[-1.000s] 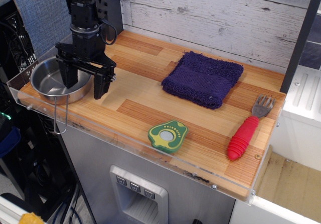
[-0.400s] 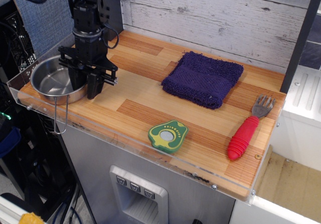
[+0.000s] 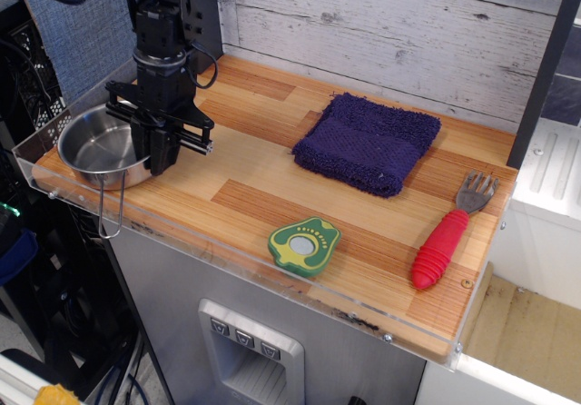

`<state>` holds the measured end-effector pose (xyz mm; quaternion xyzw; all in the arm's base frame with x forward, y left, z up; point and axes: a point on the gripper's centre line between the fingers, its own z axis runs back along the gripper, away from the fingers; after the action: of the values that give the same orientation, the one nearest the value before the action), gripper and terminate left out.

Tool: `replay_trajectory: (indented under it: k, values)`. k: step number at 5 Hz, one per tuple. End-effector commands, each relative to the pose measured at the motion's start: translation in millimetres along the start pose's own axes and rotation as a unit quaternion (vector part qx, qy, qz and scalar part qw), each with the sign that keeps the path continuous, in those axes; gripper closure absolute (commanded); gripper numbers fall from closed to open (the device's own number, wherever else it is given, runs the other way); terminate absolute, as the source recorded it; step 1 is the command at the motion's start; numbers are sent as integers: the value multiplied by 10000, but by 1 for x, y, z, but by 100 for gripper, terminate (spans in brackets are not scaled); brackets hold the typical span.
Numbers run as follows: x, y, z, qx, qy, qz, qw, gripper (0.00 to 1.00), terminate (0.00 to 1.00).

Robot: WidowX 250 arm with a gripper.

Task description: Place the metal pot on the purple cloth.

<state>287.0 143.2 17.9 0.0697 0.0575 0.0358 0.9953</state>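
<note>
One pot: metal pot (image 3: 103, 147) at the counter's left end, well apart from the purple cloth (image 3: 367, 143).
Gripper: gripper (image 3: 156, 149) clamped on the pot's right rim.
Handling: likely light, rigid, slippery steel; rim pinch may tilt.

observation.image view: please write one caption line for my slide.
Gripper closed on the rim of the metal pot at the table's left end; purple cloth lies apart, bare.

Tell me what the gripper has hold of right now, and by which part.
The gripper is shut on the metal pot, pinching its right-hand rim wall, one finger inside the bowl and one outside.
</note>
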Motion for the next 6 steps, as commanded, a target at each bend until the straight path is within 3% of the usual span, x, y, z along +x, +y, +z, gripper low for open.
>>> replay_trajectory:
  k: [1,2,3,5,6]
  values:
    - [-11,24,45,85,-181,529,9984,100,0]
    - [-19,18,96,310,-406,700,9962,100,0]
    - [-9,-18,134,175,-569,487,9970,100,0]
    - [24,-117,147,-558,-966,-147,9937,100,0]
    - [34,-158,146,-705,-1005,-443,9915,100,0]
